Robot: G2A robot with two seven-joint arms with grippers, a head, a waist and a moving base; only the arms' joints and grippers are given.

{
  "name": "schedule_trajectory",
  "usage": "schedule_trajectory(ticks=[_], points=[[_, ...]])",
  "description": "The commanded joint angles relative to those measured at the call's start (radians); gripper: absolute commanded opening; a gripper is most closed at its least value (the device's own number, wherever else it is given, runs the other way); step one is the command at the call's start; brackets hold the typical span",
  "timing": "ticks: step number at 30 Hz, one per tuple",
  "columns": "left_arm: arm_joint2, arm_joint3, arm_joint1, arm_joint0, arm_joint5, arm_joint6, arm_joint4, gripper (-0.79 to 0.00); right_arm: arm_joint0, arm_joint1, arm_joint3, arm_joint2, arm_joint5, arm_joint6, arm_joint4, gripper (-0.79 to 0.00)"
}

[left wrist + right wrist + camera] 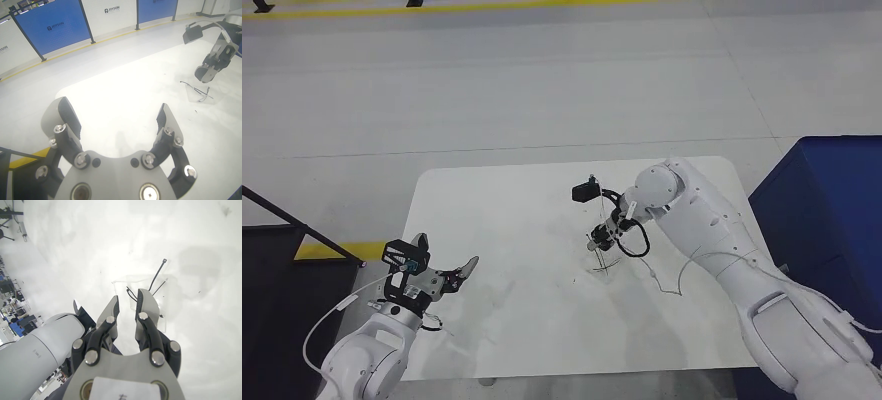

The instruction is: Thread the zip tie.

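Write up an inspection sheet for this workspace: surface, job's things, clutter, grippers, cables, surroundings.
Surface: white rounded-corner table, a few faint dark marks.
Job's things: black plastic zip ties lying loose in a shallow clear plastic tray.
Clutter: small black fragment on the table beside the tray.
Grippers: right gripper partly open, just above the tray, holding nothing; left gripper open, empty, well apart from the tray.
Cables: black cable loop at the right wrist; thin pale cable trailing by the right arm.
Surroundings: blue cabinet beside the table; blue panel barriers.
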Motion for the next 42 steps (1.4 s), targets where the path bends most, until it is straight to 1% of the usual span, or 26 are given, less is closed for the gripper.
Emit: schedule_trajectory(ticks=[1, 2, 4, 7, 8, 11, 13, 14, 16, 18, 22, 26, 29, 34, 38, 42], points=[[0.0, 0.0, 0.0, 0.0, 0.0, 0.0, 0.0, 0.0, -0.017, 0.017, -0.032, 0.04, 0.036, -0.048, -0.01, -0.603], [0.0, 0.0, 0.0, 0.0, 0.0, 0.0, 0.0, 0.0, -0.026, 0.023, -0.05, 0.053, 0.058, -0.066, -0.014, -0.61], [0.0, 0.0, 0.0, 0.0, 0.0, 0.0, 0.0, 0.0, -0.038, 0.029, -0.076, 0.069, 0.106, -0.106, -0.025, -0.597], [0.0, 0.0, 0.0, 0.0, 0.0, 0.0, 0.0, 0.0, -0.039, 0.028, -0.092, 0.067, 0.141, -0.11, -0.03, -0.616], [0.0, 0.0, 0.0, 0.0, 0.0, 0.0, 0.0, 0.0, -0.034, 0.025, -0.091, 0.061, 0.154, -0.106, -0.032, -0.582], [0.0, 0.0, 0.0, 0.0, 0.0, 0.0, 0.0, 0.0, -0.01, 0.009, -0.075, 0.025, 0.209, -0.115, -0.059, -0.536], [0.0, 0.0, 0.0, 0.0, 0.0, 0.0, 0.0, 0.0, 0.007, -0.006, -0.062, -0.005, 0.228, -0.121, -0.072, -0.517], [0.0, 0.0, 0.0, 0.0, 0.0, 0.0, 0.0, 0.0, 0.018, -0.014, -0.053, -0.021, 0.233, -0.12, -0.08, -0.523], [0.0, 0.0, 0.0, 0.0, 0.0, 0.0, 0.0, 0.0, 0.039, -0.032, -0.027, -0.052, 0.237, -0.122, -0.091, -0.511], [0.0, 0.0, 0.0, 0.0, 0.0, 0.0, 0.0, 0.0, 0.06, -0.05, 0.003, -0.084, 0.234, -0.117, -0.105, -0.523], [0.0, 0.0, 0.0, 0.0, 0.0, 0.0, 0.0, 0.0, 0.1, -0.091, 0.077, -0.142, 0.226, -0.098, -0.111, -0.523], [0.0, 0.0, 0.0, 0.0, 0.0, 0.0, 0.0, 0.0, 0.132, -0.137, 0.158, -0.191, 0.243, -0.114, -0.113, -0.545], [0.0, 0.0, 0.0, 0.0, 0.0, 0.0, 0.0, 0.0, 0.148, -0.165, 0.213, -0.212, 0.232, -0.131, -0.108, -0.529], [0.0, 0.0, 0.0, 0.0, 0.0, 0.0, 0.0, 0.0, 0.17, -0.215, 0.306, -0.248, 0.204, -0.149, -0.106, -0.533], [0.0, 0.0, 0.0, 0.0, 0.0, 0.0, 0.0, 0.0, 0.179, -0.25, 0.368, -0.268, 0.199, -0.163, -0.109, -0.533], [0.0, 0.0, 0.0, 0.0, 0.0, 0.0, 0.0, 0.0, 0.188, -0.283, 0.419, -0.286, 0.217, -0.178, -0.122, -0.517]])
